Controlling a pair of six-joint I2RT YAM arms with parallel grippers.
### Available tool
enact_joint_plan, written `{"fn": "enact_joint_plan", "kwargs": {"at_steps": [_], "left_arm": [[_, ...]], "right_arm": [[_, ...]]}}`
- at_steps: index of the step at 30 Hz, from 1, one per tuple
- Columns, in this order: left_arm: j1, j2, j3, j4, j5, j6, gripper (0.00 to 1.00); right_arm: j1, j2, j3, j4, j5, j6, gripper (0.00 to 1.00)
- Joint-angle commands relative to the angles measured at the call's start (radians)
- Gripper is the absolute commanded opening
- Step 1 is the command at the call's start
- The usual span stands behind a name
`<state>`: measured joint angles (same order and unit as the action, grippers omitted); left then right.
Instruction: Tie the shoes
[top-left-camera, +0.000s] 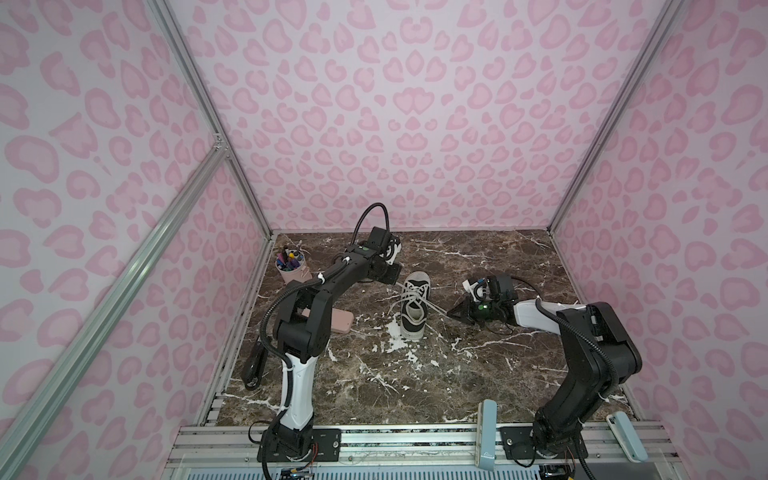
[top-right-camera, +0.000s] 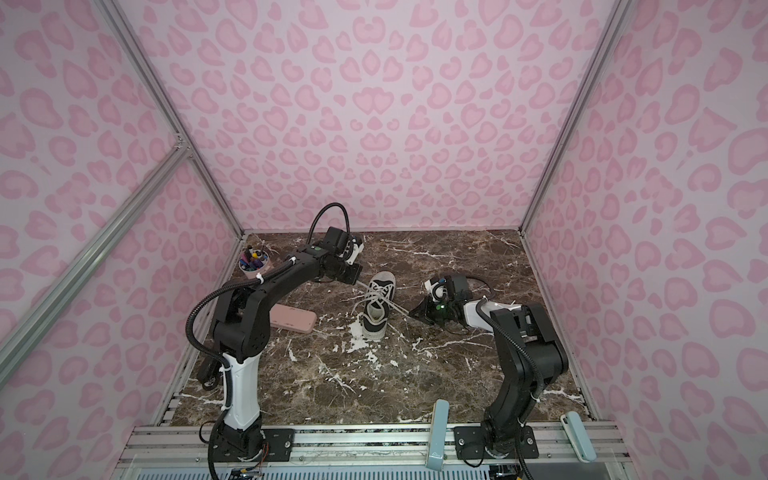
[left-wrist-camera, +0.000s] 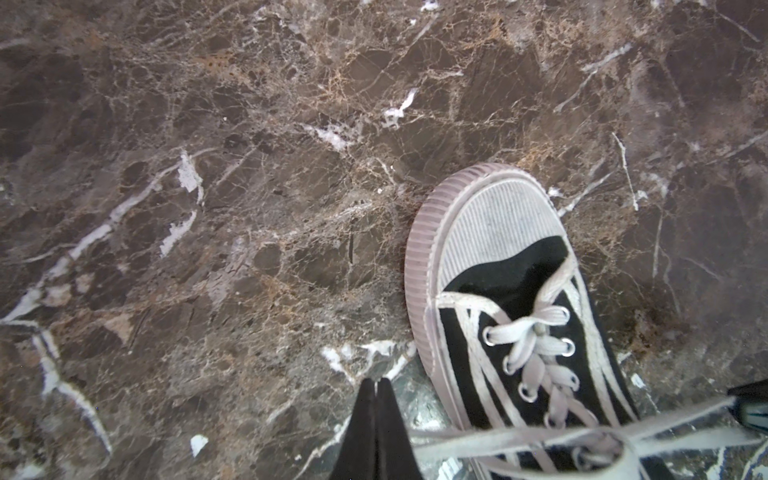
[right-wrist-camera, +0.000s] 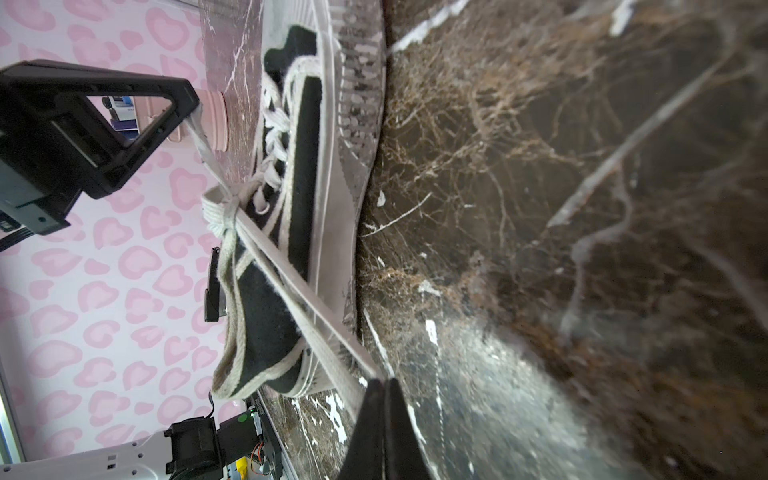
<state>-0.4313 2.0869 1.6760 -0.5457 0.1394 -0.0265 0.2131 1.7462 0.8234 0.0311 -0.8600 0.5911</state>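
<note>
The dark marble worktop (top-left-camera: 415, 382) took up the whole floor of the pink-spotted booth, and both arms were out over it. The left arm (top-left-camera: 299, 324) arched in from the left side, while the right arm (top-left-camera: 590, 353) folded low from the right. Right between them, near the middle of the worktop, stood the shoe (top-left-camera: 413, 307). It was upright on its white sole, toe cap pointing at the back wall, heel toward the arms' bases. Off to its left lay a flat pink case (top-right-camera: 293, 318), apart from the shoe, with one end tucked behind the left arm in both top views. Further back, near the left rear corner, a pink cup (top-right-camera: 254, 262) stood full of pens.

Down to the small stuff. The left tool (left-wrist-camera: 376, 388) was pinched tight, fingers pressed together, just beside the shoe's left flank near the toe. The right wrist view showed a strand running up into its tip. The right tool (right-wrist-camera: 380, 382) was clamped too, low by the worktop on the shoe's right, about level with its opening, with a flat strand pinned at its tip. And the laces (right-wrist-camera: 307, 301) were white and flat, drawn out straight to either side, one strand to the left tool and two to the right. They crossed over one another above the tongue at the top of the lacing.
</note>
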Motion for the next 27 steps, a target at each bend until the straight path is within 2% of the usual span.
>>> {"fn": "enact_joint_plan", "kwargs": {"at_steps": [1, 27], "left_arm": [[0.016, -0.011, -0.002, 0.020, -0.058, -0.008, 0.04], [0.037, -0.031, -0.028, 0.029, -0.061, -0.026, 0.04]], "right_arm": [[-0.006, 0.007, -0.001, -0.046, 0.030, -0.013, 0.00], [-0.033, 0.035, -0.022, -0.017, 0.013, -0.007, 0.00]]}}
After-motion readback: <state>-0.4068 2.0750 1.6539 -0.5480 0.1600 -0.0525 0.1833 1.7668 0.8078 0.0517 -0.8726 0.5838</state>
